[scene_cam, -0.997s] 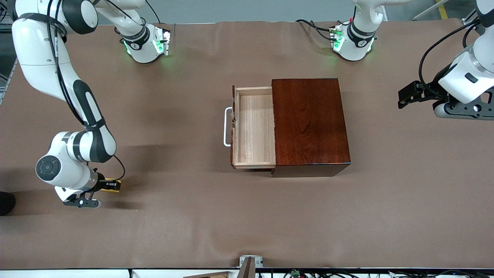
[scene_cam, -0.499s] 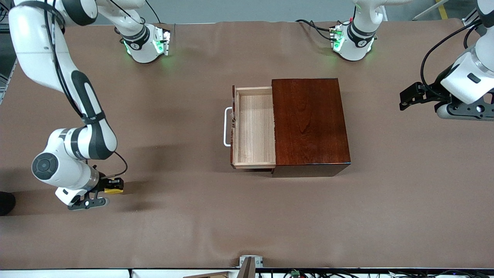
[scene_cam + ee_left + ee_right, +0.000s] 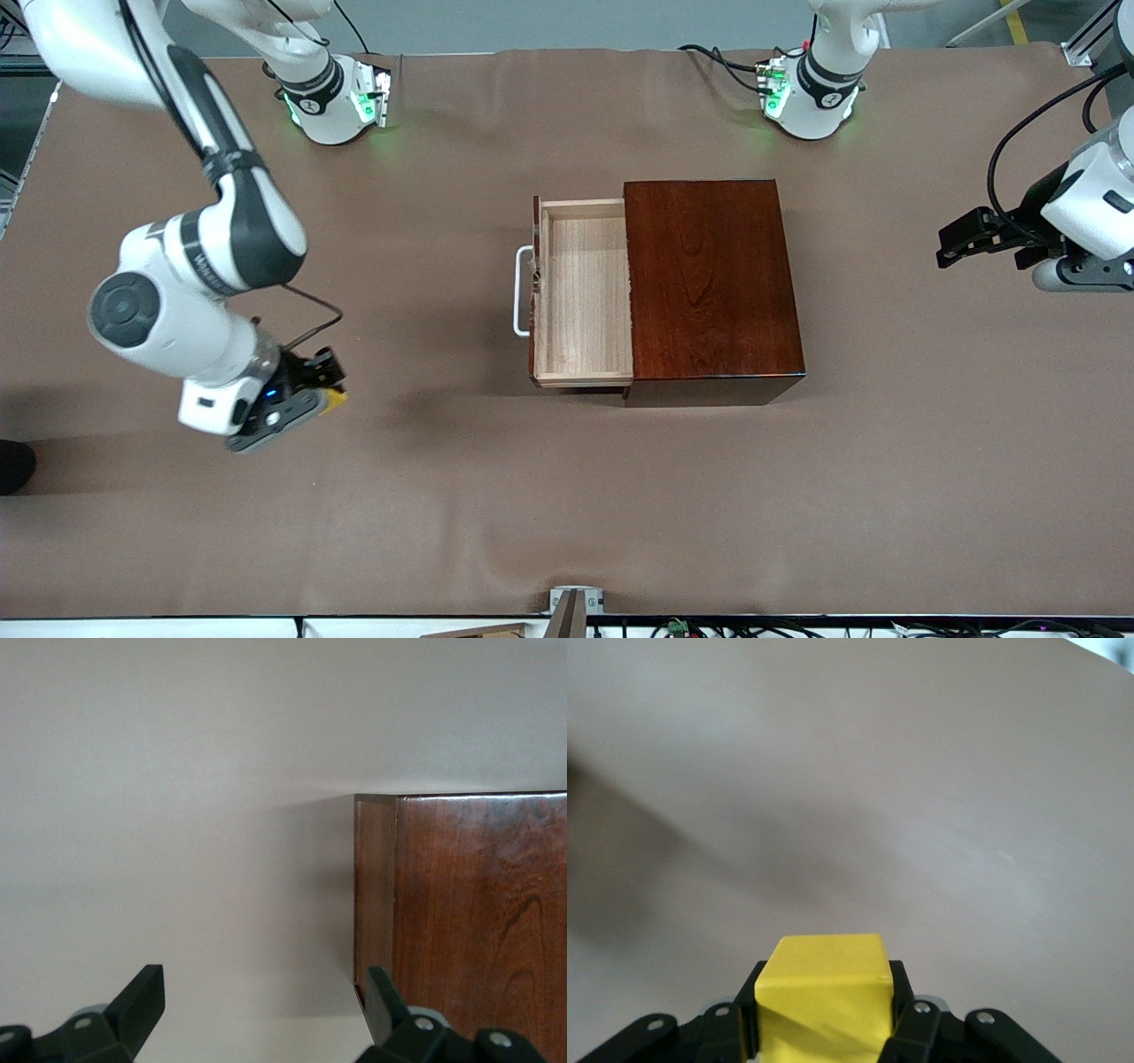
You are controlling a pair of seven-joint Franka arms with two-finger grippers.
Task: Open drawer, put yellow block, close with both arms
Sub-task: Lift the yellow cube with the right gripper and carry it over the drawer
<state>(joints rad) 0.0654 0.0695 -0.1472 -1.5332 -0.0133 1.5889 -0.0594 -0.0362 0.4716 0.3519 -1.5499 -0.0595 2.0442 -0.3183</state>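
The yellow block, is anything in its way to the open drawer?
Nothing visible. The right hand holds the yellow block above bare table, and the drawer is open and looks empty.

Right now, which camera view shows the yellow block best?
The right wrist view: the yellow block fills the foreground there, clamped in the right hand. The front view shows only a yellow sliver under that hand, above bare table. The left wrist view does not show it.

Even, bright overhead light, soft arm shadows on the counter (image 3: 461, 496), green glow at the arm bases, glare along the wooden box (image 3: 483, 797) edge, wrist views soft.
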